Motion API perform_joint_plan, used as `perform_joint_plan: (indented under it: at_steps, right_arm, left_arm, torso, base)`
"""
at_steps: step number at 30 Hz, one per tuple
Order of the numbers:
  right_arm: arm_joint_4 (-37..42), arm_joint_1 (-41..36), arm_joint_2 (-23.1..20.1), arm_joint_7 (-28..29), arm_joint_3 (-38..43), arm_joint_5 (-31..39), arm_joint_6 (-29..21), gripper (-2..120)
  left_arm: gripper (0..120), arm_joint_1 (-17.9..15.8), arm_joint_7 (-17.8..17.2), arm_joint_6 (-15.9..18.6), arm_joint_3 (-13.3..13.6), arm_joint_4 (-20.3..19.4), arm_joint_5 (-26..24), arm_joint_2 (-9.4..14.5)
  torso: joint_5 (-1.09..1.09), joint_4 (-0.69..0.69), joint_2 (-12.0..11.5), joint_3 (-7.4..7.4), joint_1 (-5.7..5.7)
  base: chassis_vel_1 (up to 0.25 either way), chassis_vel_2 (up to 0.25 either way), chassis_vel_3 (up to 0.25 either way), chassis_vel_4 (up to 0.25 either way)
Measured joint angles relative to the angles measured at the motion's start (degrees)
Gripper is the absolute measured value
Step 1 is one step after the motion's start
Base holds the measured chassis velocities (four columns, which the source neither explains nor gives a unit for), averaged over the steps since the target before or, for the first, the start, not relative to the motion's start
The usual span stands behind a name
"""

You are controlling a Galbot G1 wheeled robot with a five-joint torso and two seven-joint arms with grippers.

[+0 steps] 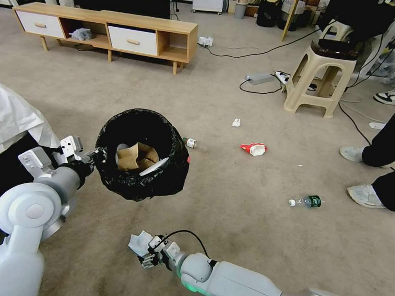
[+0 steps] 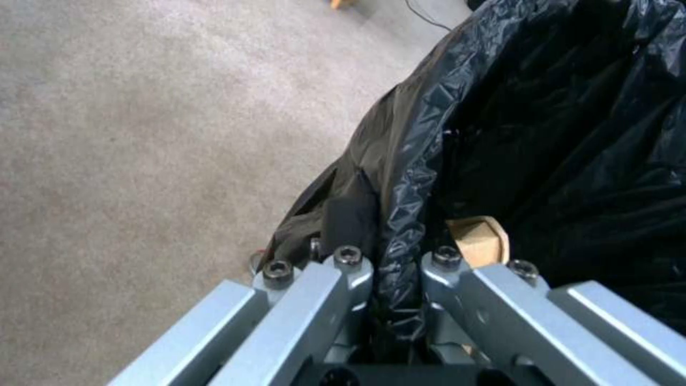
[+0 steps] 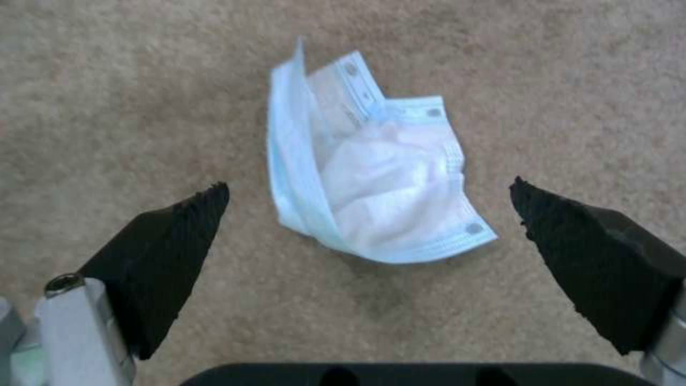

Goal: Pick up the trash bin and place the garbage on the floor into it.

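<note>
The left gripper [image 2: 396, 279] pinched the trash bin [image 1: 142, 155] rim, mid-left in the head view. The right gripper [image 3: 368, 212] hung spread over a face mask [image 3: 375, 177] lying on the floor [image 3: 143, 107] between its jaws.

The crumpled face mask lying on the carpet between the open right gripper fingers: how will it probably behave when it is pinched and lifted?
The face mask is thin pleated fabric, already folded over, so it will probably be floppy and droop from the pinch. It looks very light. Lying nearly flat on the carpet, it may give the right gripper little height to catch.
</note>
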Motion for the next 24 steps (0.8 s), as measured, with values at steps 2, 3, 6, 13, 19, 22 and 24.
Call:
perform_joint_plan:
  at_steps: [2,3,6,13,19,22,24]
  right_arm:
    - [-0.5,0.1,0.1,0.0,0.0,-0.1,0.1,100]
    - [-0.8,0.1,0.2,-0.1,0.0,-0.2,0.1,100]
    - [-1.6,0.2,0.4,-0.1,0.0,-0.4,0.2,100]
    - [-3.0,0.2,0.7,-0.3,0.2,-1.1,0.5,100]
    - [-3.3,0.6,1.0,-0.7,0.4,-1.3,0.7,99]
    - [-3.3,0.8,1.1,-0.8,0.5,-1.3,0.8,92]
    - [-3.4,1.0,1.1,-1.0,0.6,-1.4,0.8,83]
  left_arm:
    - [0,0.0,0.0,0.0,0.0,0.0,0.1,0.0]
    - [0,0.0,0.1,0.0,0.1,0.0,0.2,-0.1]
    - [0,0.1,0.2,0.0,0.3,0.0,0.5,-0.3]
    - [0,0.0,0.5,0.0,0.5,0.1,1.1,-0.7]
    - [0,-0.1,0.7,0.0,0.5,0.3,1.1,-0.5]
    - [0,-0.3,0.7,0.0,0.4,0.5,1.1,-0.4]
    - [0,-0.5,0.8,0.0,0.5,0.7,1.1,-0.4]
  torso:
    - [0.0,0.0,0.0,0.0,0.0]
    - [0.0,0.0,0.0,0.0,0.0]
    - [0.0,0.0,0.0,0.0,0.0]
    - [0.0,0.0,0.0,0.0,0.0]
    - [0.0,0.0,0.0,0.0,0.0]
    - [0.0,0.0,0.0,0.0,0.0]
    - [0.0,0.0,0.0,0.0,0.0]
  base:
    - [0.0,0.0,0.0,0.0]
    - [0.0,0.0,0.0,0.0]
    - [0.0,0.0,0.0,0.0]
    - [0.0,0.0,0.0,0.0]
    - [0.0,0.0,0.0,0.0]
    - [0.0,0.0,0.0,0.0]
    - [0.0,0.0,0.0,0.0]
